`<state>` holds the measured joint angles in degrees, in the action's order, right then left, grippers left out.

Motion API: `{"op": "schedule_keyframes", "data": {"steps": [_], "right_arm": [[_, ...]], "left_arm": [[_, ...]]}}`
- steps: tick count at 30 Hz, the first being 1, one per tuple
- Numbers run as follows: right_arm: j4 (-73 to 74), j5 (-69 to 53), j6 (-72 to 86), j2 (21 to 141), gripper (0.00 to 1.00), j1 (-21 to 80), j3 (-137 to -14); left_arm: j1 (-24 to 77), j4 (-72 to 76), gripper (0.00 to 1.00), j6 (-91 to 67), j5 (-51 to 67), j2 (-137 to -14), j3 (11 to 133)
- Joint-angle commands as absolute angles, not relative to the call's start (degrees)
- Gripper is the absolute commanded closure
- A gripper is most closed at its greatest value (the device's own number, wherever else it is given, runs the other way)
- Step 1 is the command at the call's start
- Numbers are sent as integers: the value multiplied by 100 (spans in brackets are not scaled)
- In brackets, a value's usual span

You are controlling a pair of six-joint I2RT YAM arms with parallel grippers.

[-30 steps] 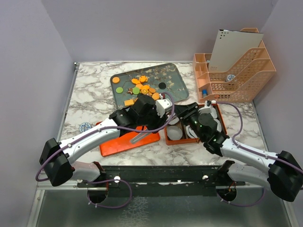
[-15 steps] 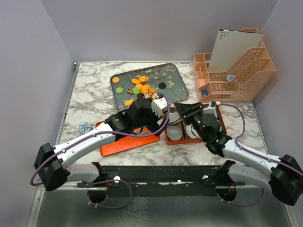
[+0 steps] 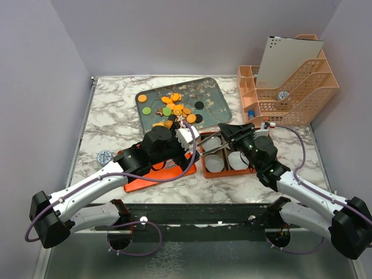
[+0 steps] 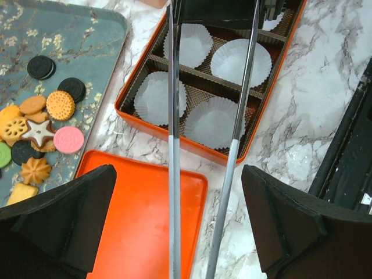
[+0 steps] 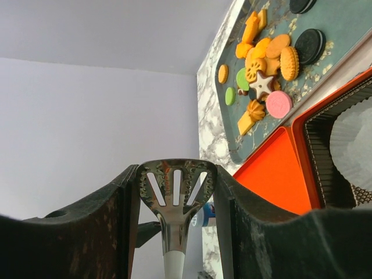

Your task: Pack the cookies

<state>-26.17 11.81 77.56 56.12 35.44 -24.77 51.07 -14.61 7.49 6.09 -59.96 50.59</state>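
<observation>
The cookies lie heaped on a blue-green floral tray: orange rounds, green, pink, black and a star, also in the left wrist view and right wrist view. My right gripper is shut on metal tongs, whose slotted head sits clamped between its fingers. My left gripper is open over the orange lid. The two tong arms run between its fingers without touching them. Beyond is the orange box with empty white paper cups.
A peach desk organiser holding a white sheet stands at the back right. The orange lid lies left of the box. A small blue-white round thing sits near the table's left side. A black rail runs along the near edge.
My left gripper has opened, let go of the tongs and risen a little. The right gripper has kept its hold on the tongs and shifted slightly right.
</observation>
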Motion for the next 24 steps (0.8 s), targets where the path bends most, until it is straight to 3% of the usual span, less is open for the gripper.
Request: {"op": "schedule_keyframes", "data": {"steps": [1,12,24], "right_arm": [[-2550,818,7947,5427,59,3477,-2505],[-2848,593,8250,5339,58,3398,-2320],[-2977,519,8591,5191,57,3239,-2079]], "left_arm": [[5054,-1214,1,1008,1070,-5954,4973],[5055,-810,3,616,1405,-6321,4907],[5054,-866,18,571,1247,-6357,4935]]}}
